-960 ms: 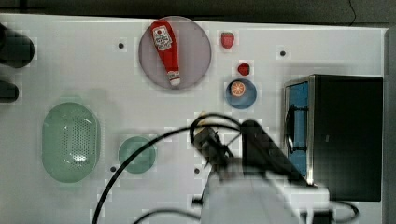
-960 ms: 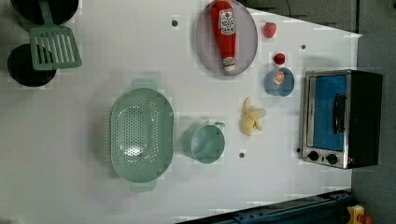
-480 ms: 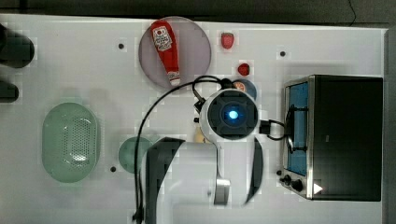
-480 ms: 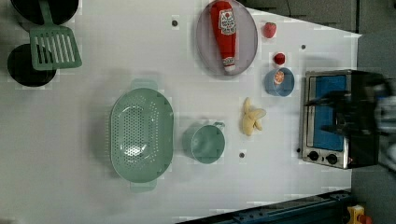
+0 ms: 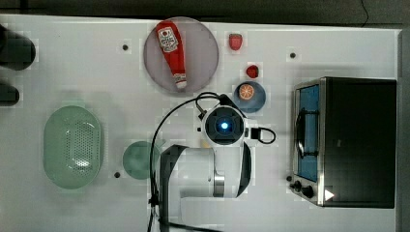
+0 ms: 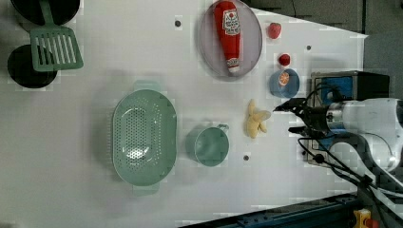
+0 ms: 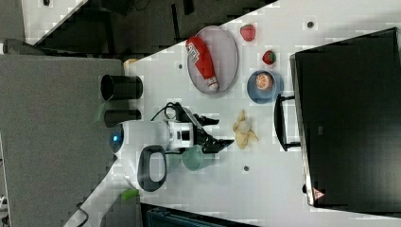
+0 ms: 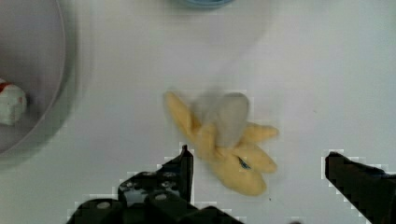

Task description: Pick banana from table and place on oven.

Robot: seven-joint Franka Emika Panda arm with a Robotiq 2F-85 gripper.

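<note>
Above the banana [image 8: 224,140] on bare table [image 6: 119,199], hand [image 8: 259,168] spread wide, empty, oven [image 6: 332,90] just beside.

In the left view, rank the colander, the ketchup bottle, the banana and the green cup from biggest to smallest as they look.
1. colander, clearly the largest.
2. ketchup bottle, longest after it.
3. and 4. green cup and banana: the cup looks clearly bigger, so that order is sure.
</note>
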